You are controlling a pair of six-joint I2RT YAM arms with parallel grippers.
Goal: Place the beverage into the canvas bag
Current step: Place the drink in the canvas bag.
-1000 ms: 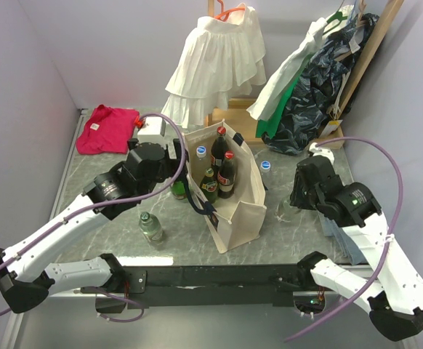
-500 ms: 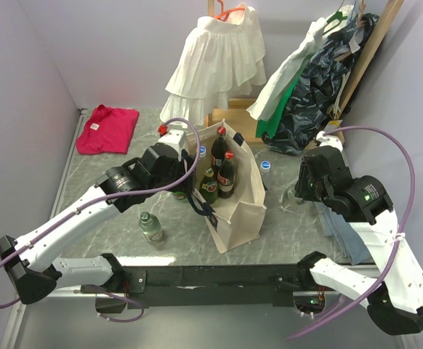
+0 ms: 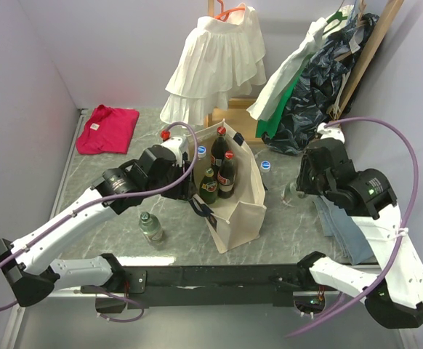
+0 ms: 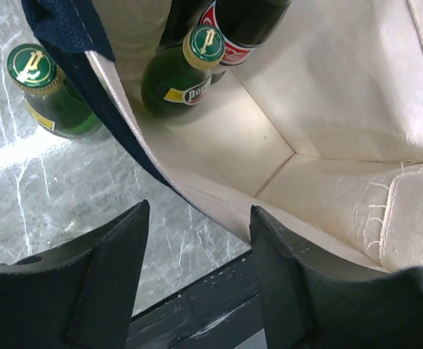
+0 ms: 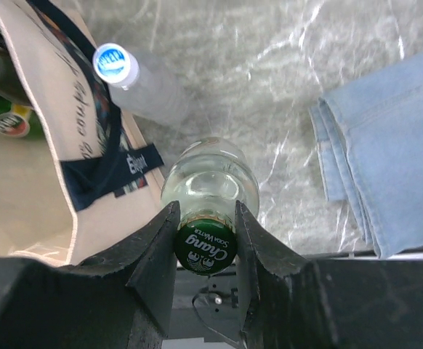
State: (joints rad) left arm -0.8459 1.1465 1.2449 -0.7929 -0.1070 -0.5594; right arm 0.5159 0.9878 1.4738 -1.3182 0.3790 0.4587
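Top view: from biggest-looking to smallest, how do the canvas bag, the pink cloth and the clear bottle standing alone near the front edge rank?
1. canvas bag
2. pink cloth
3. bottle
The gaps between them are clear, with no close calls.

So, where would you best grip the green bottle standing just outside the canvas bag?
Probably by the neck just under its cap, from straight above: the green bottle stands upright, and the canvas bag crowds one side, so pinch parallel to its wall.

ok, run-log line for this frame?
right tool: shut on Chang bottle | left tool: open, astride canvas bag rim | bottle not yet bagged
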